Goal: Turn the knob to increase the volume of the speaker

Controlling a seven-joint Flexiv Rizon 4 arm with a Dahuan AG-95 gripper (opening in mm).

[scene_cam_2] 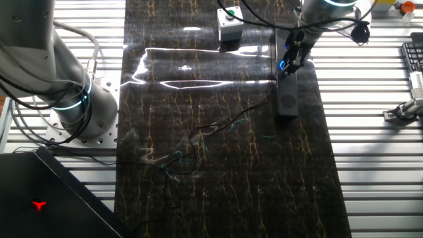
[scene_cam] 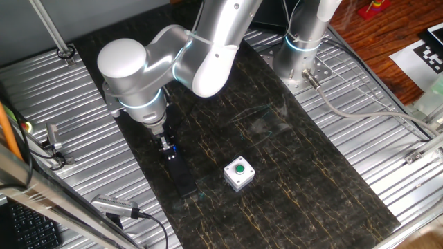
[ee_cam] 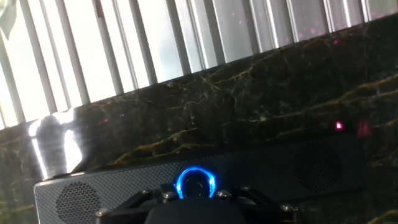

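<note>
Dark marble tabletop (scene_cam: 304, 173) carries the speaker (scene_cam_2: 287, 96); all the views show the knob (ee_cam: 195, 183) glowing. Gripper (scene_cam: 168, 149) grip unclear.

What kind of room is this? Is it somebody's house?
Probably a robot lab, not a house. A robot arm is bolted to a ribbed metal table, its gripper is at a speaker, and a printed marker sheet lies nearby.
</note>
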